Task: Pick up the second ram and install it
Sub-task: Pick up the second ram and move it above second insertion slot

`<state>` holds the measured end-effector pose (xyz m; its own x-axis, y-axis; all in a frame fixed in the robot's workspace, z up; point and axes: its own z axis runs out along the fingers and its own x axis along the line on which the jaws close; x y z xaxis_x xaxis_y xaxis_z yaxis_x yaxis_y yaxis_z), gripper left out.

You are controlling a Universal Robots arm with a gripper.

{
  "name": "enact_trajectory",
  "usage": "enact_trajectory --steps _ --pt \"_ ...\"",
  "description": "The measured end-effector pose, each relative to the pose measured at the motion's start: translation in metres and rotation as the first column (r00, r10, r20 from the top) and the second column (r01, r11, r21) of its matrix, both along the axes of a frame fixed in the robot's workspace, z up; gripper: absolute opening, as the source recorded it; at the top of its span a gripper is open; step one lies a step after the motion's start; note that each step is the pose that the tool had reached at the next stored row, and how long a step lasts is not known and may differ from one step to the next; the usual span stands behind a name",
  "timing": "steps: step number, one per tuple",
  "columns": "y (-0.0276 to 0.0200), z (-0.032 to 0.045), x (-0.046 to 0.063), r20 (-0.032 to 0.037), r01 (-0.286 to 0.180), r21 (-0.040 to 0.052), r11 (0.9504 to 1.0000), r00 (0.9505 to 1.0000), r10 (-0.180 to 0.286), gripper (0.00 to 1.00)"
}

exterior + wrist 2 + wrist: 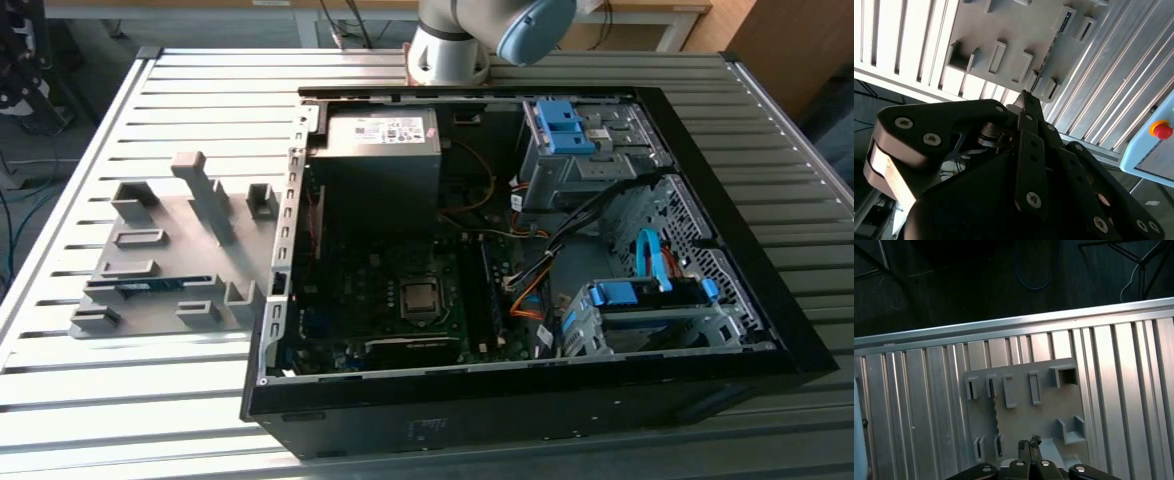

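High above grey tray (1046, 415), claw (1029, 444) (tips together)

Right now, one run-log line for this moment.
gripper shut, empty | over grey slotted plastic tray | blue-green ram stick in tray

The work surface is a table (160, 90) of parallel ribbed aluminium slats with narrow grooves between them. Strong light reflects off the slats toward the exterior view's left. In the first wrist view, a plain metal rail closes the table edge (1004, 325). Beyond it lies a dark floor (944, 285) carrying 1 blue cable (1040, 280). In the exterior view, a wooden panel (787, 45) stands past the far corner on the exterior view's right.
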<state>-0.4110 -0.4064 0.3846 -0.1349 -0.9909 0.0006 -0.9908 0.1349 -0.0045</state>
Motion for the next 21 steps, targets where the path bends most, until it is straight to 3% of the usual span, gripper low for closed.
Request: enact_trajectory --steps 5,11,15,21 --pt "0.0 -0.0007 0.0 0.0001 -0.049 -0.0001 0.9988 0.9988 0.049 0.11" --pt "-0.0002 -0.0031 0.0 -0.0005 -0.051 0.0 0.9987 0.9987 0.051 0.11" --pt "-0.0002 -0.0039 0.0001 -0.0076 -0.05 0.0105 0.9987 0.9987 0.05 0.11" --pt "-0.0002 -0.0039 0.0001 -0.008 -0.05 0.0111 0.9987 0.9987 0.05 0.11"
